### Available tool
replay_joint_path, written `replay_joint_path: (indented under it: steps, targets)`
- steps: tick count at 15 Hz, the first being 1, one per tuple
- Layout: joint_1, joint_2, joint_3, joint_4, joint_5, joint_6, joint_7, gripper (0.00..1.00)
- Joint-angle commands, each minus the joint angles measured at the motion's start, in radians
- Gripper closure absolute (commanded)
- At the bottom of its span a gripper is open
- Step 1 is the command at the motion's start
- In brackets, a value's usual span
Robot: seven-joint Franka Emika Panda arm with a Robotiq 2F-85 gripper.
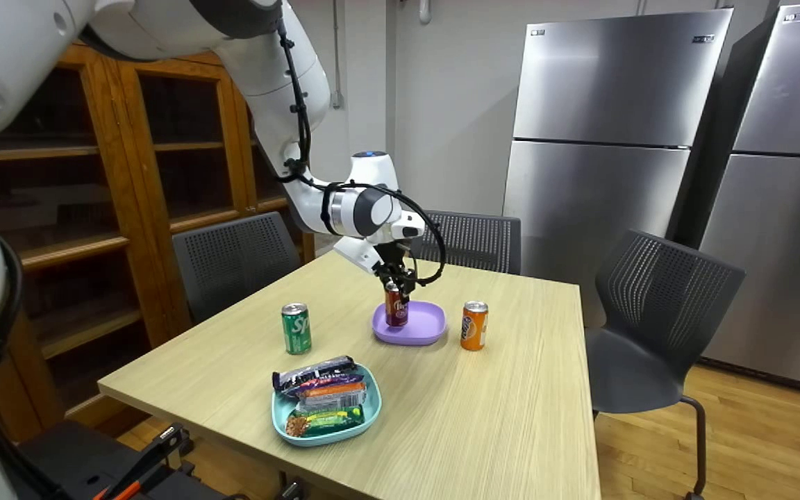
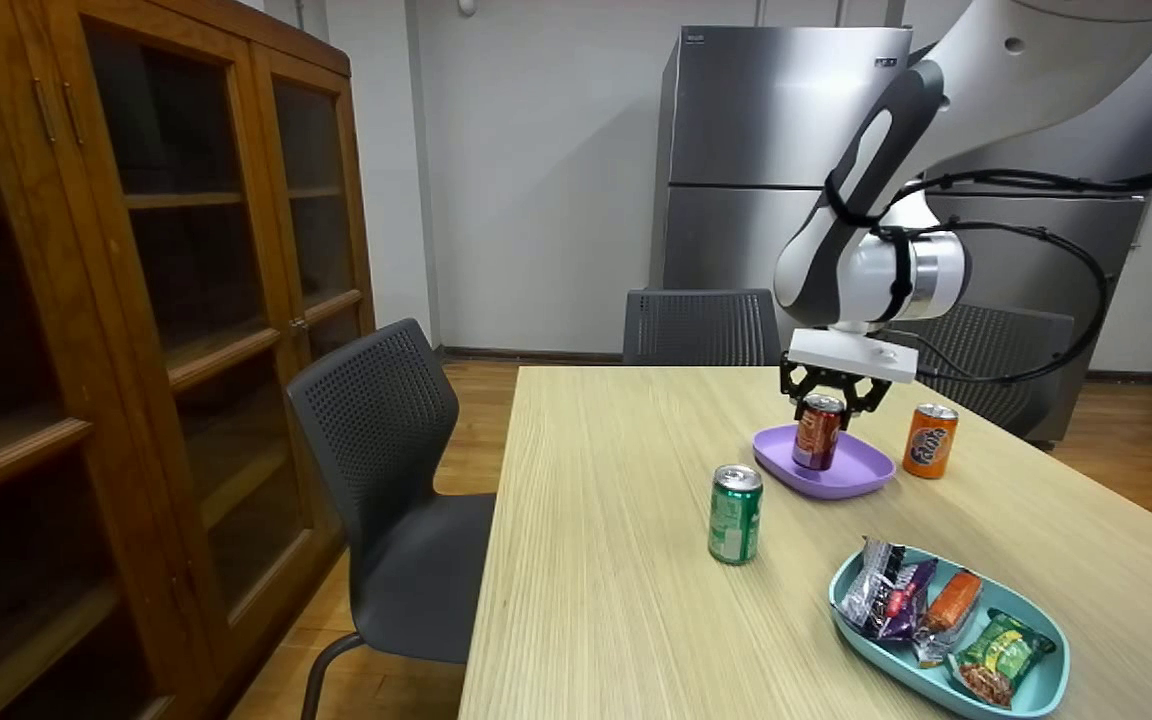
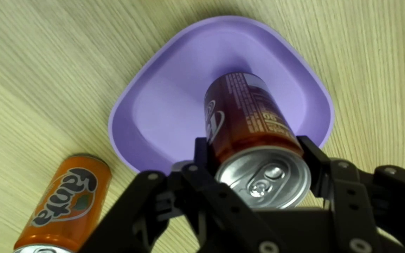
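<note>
One wide pale table point(image 1: 532, 417) stretches past the purple plate point(image 3: 167, 105) on every side. Over the plate, the gripper point(image 3: 253, 149) pinches the dark red can point(image 3: 248, 109), base inside the rim, and there's the orange can point(image 3: 65, 207), a narrow gap off that edge!

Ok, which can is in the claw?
The dark red cylindrical metal can, held in the claw; the green cylindrical metal can and orange cylindrical metal can stand apart on the pale wooden table.

Brightly lit | glare on steel refrigerator point(image 1: 605, 163) | cabinet point(image 2: 161, 345) interior dark | wrist view: small print on red can point(image 3: 251, 123) blurred
</note>
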Motion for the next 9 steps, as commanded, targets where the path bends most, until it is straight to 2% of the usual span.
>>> replay_joint_path:
  steps: [1, 9]
  targets:
    - [0.017, 0.033, -0.02, 0.079, -0.025, -0.054, 0.053, 0.62]
    - [0.024, 0.098, -0.021, 0.183, -0.028, -0.106, 0.083, 0.62]
